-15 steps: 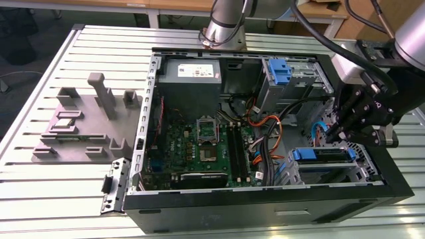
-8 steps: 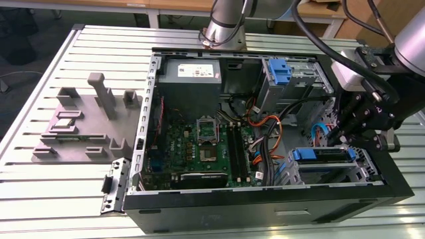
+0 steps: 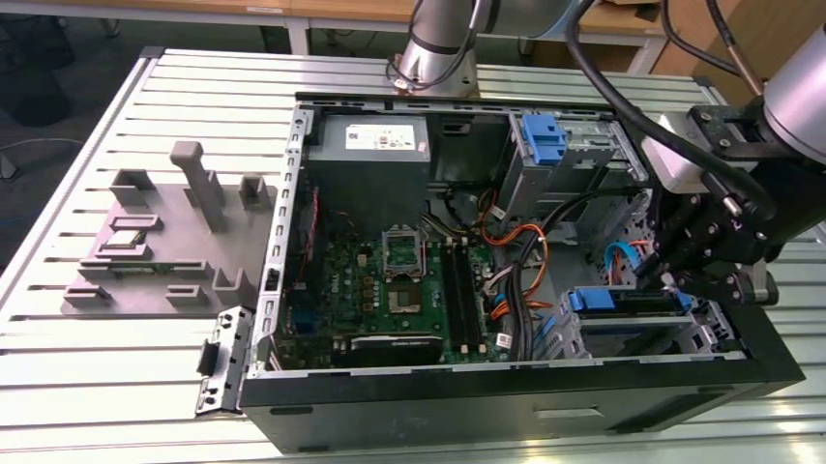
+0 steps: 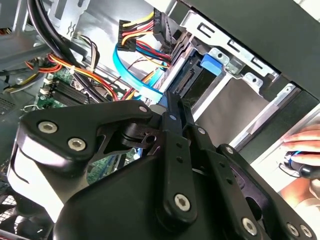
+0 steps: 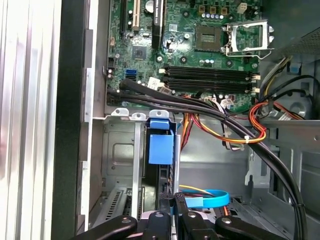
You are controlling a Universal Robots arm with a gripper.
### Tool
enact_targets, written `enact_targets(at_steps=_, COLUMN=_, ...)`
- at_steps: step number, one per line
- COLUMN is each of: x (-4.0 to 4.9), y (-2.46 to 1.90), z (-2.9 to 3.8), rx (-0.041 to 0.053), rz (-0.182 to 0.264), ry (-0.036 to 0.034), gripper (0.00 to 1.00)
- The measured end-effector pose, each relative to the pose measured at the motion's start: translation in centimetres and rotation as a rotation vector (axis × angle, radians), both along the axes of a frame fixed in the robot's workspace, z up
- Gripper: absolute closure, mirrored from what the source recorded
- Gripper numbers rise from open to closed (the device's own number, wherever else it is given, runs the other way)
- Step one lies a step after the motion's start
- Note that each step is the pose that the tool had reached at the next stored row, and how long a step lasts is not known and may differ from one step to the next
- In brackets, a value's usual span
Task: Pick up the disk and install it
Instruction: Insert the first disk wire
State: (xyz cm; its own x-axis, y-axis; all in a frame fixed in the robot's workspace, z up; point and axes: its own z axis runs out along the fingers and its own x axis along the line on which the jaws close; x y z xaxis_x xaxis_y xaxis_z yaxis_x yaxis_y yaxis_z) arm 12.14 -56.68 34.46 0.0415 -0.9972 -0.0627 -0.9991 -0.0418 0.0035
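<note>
Disk (image 5: 162,147) edge-on in the drive cage (image 5: 120,150).
Your claw (image 5: 173,200), fingers closed together, sits just beside the disk's end.

The bench (image 3: 116,387) is pale grey metal, ribbed with long parallel grooves. On it a holder (image 3: 193,193) is plain mid-grey. The case (image 3: 516,411) is black outside and bare silver-grey inside. The circuit board (image 3: 387,290) is dark green, crossed by black slots. The power box (image 3: 371,145) is grey with a white label. The disk (image 5: 161,146) shows a bright blue frame, and a bracket (image 3: 545,135) is the same blue. The flat cable (image 4: 131,70) is light blue; the wires (image 5: 240,135) are red, orange, yellow and black. The claw (image 4: 170,102) is matt black with silver screw heads.
</note>
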Motion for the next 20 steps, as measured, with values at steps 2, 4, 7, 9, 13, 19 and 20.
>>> enact_targets(at_steps=2, x=-0.08, y=-0.07, z=-0.11, rx=0.0008, rz=0.005, ry=-0.0030, gripper=0.84)
enact_targets(at_steps=4, x=-0.22, y=-0.09, z=-0.18, rx=0.0008, rz=0.009, ry=-0.0065, gripper=0.84)
enact_targets(at_steps=7, x=-0.39, y=-0.10, z=-0.30, rx=0.0008, rz=0.013, ry=-0.0103, gripper=0.84)
enact_targets(at_steps=9, x=-0.47, y=-0.10, z=-0.36, rx=0.0008, rz=0.015, ry=-0.0125, gripper=0.84)
enact_targets(at_steps=13, x=-0.48, y=-0.10, z=-0.37, rx=0.0007, rz=0.016, ry=-0.0129, gripper=0.84)
enact_targets(at_steps=19, x=-0.48, y=-0.10, z=-0.51, rx=0.0007, rz=0.016, ry=-0.0130, gripper=0.84)
enact_targets(at_steps=20, x=-0.48, y=-0.10, z=-0.51, rx=0.0006, rz=0.016, ry=-0.0129, gripper=0.84)
